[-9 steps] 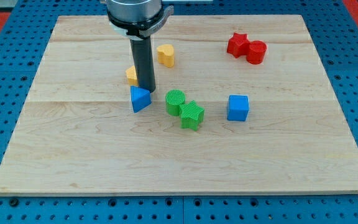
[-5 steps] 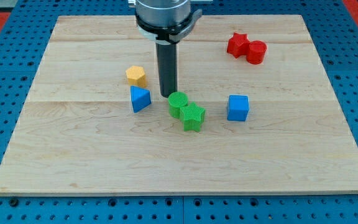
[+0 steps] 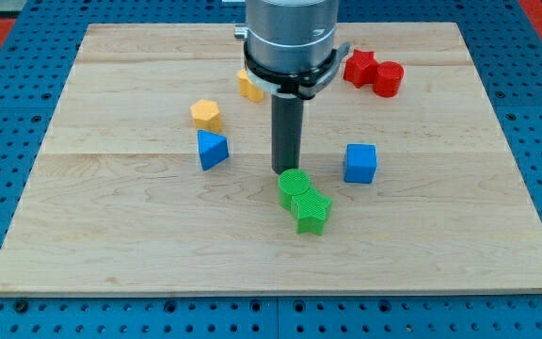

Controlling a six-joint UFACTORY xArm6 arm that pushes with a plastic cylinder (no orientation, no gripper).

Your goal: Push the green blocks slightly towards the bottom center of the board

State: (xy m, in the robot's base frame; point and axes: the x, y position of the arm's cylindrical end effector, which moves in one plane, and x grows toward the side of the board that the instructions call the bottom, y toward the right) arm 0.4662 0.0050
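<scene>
A green cylinder (image 3: 294, 187) and a green star block (image 3: 312, 213) lie touching each other just below the middle of the wooden board (image 3: 111, 235). The star is at the cylinder's lower right. My tip (image 3: 285, 170) stands right at the cylinder's top edge, touching it or nearly so. The dark rod rises from there to the grey arm head at the view's top.
A blue triangular block (image 3: 212, 150) and a yellow hexagonal block (image 3: 206, 115) lie left of the rod. A second yellow block (image 3: 247, 87) is partly hidden behind the arm. A blue cube (image 3: 359, 163) lies to the right. A red star (image 3: 358, 67) and a red cylinder (image 3: 388, 79) sit at top right.
My tip moved right and down from beside the blue triangle to the green cylinder's top edge. Both green blocks slid down and slightly right.
</scene>
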